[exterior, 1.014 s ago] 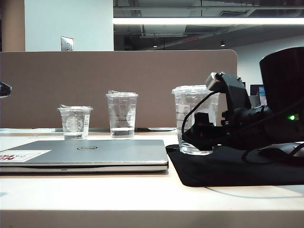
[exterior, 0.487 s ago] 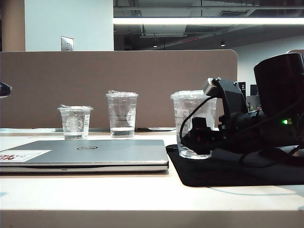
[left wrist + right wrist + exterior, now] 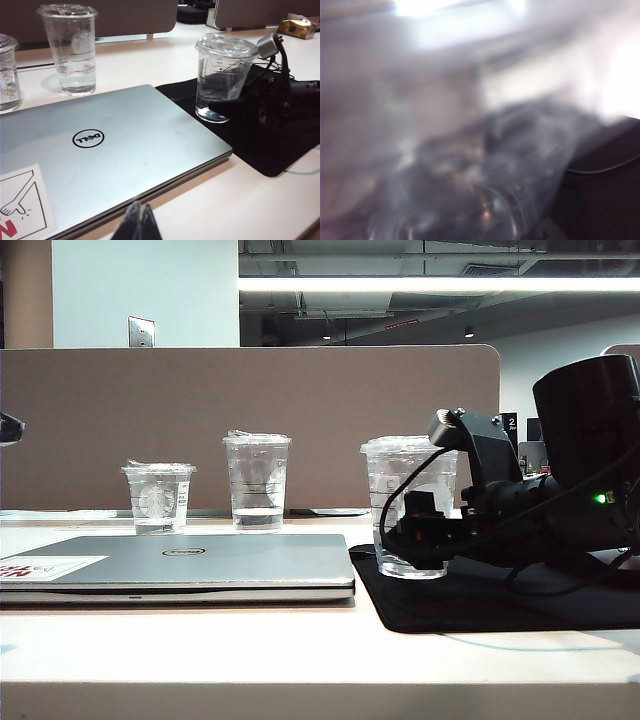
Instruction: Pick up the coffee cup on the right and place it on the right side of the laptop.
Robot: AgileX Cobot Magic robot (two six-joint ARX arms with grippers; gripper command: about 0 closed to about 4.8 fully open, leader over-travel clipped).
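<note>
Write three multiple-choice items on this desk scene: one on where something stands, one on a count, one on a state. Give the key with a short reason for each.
1. Where does the coffee cup with the right gripper around it stand?
A. on the black mat
B. on the laptop lid
C. on the bare desk left of the laptop

2. How many clear plastic cups are in sight?
A. two
B. three
C. five

3. How is the laptop?
A. open, screen lit
B. closed flat
C. half open

Key:
1 A: the exterior and left wrist views show its base on the mat, right of the laptop.
2 B: the short cup and the tall cup stand behind the laptop, the coffee cup on the mat.
3 B: its lid lies flat, logo up.

The left gripper hangs shut near the laptop's front edge.
</note>
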